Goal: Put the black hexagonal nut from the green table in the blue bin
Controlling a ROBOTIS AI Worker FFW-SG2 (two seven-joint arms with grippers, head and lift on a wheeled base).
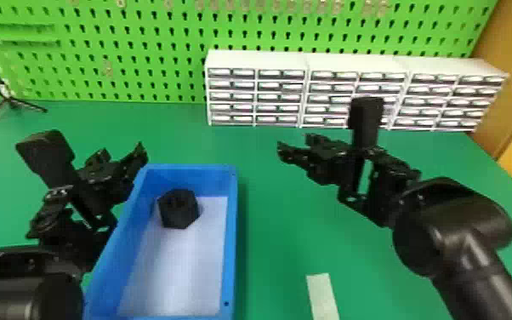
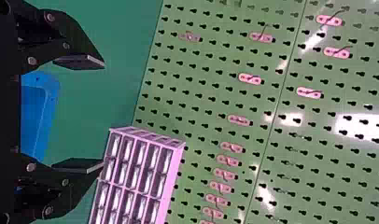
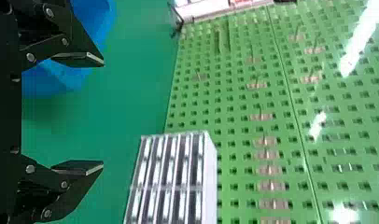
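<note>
Resting in blue bin (image 1: 232,221), near left hand (image 1: 121,153): black nut (image 1: 178,209).

Passage: counter (image 1: 268,221) lies open immediately right of blue bin (image 1: 232,221). Obstacles: left hand (image 1: 122,152), beside bin's left rim; drawer cabinet (image 1: 255,60), beyond, rightward.

1. A flat green table (image 1: 268,230) carries everything below.
2. An open, rectangular blue bin (image 1: 232,212) with a pale bottom sits on its nearer part, left of centre.
3. A long, low white cabinet (image 1: 255,59) of small drawers stands along the far side, from the middle rightward.
4. A thin black tripod (image 1: 8,98) stands in the far left corner.
5. A straight pale strip (image 1: 322,295) lies near, right of the bin.
</note>
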